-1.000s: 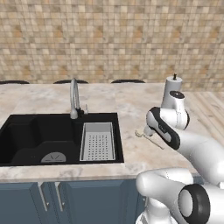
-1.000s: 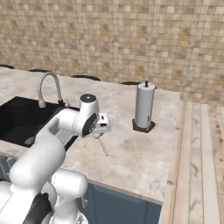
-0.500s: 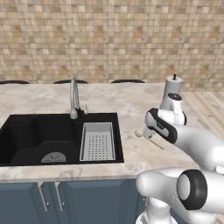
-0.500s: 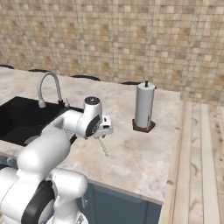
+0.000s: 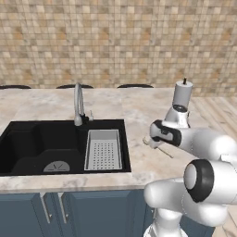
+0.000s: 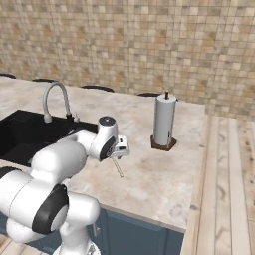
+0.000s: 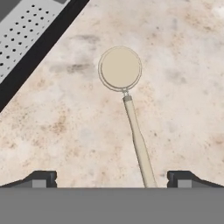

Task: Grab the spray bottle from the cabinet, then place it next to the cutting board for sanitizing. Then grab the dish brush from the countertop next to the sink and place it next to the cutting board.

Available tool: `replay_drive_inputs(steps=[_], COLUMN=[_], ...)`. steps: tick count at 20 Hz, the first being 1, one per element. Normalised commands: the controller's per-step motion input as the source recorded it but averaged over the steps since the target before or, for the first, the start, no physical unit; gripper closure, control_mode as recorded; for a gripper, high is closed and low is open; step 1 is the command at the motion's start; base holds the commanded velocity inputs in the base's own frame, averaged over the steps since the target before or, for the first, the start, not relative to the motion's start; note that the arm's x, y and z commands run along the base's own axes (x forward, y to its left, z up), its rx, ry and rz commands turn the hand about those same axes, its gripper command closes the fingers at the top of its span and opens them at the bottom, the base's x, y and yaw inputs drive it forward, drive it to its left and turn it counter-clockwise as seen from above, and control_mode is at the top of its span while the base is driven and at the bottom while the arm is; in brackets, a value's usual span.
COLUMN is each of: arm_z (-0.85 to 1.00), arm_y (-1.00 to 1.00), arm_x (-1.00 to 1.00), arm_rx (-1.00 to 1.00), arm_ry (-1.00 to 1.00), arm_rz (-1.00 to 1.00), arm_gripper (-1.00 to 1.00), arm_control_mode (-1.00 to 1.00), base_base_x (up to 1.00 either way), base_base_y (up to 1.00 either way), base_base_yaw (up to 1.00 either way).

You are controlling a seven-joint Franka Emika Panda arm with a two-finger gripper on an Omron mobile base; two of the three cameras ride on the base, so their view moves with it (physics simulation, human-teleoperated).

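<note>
Plainly unlabelled dish brush (image 7: 131,109), countertop (image 7: 188,87), jaws apart

Table (image 5: 134,109): beige marbled stone top, carried on dark blue cupboards. A black sink (image 5: 41,148) is set into its left part, with a grey perforated tray (image 5: 103,149) inside and a curved metal tap (image 5: 78,102) mounted at the back rim. The dish brush (image 7: 129,109) is laid flat on the bare stone just right of the sink, round head toward the basin edge. A white cylinder on a brown base (image 6: 164,122) is stood upright further right, well apart from the brush.
</note>
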Motion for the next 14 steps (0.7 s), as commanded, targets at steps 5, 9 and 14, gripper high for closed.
replay_drive_inputs(steps=[5, 9, 14], arm_z=[-0.27, -0.28, -0.26], arm_y=[0.0, -0.03, -0.09], arm_x=[0.26, 0.25, 0.24], arm_rx=[0.0, 0.0, 0.0], arm_ry=[0.0, 0.0, 0.0], arm_rz=[0.02, 0.02, 0.04], arm_gripper=[-1.0, -1.0, -1.0], arm_control_mode=[-1.0, -1.0, -1.0], base_base_x=[0.0, 0.0, 0.0], base_base_y=[0.0, 0.0, 0.0], base_base_yaw=[0.0, 0.0, 0.0])
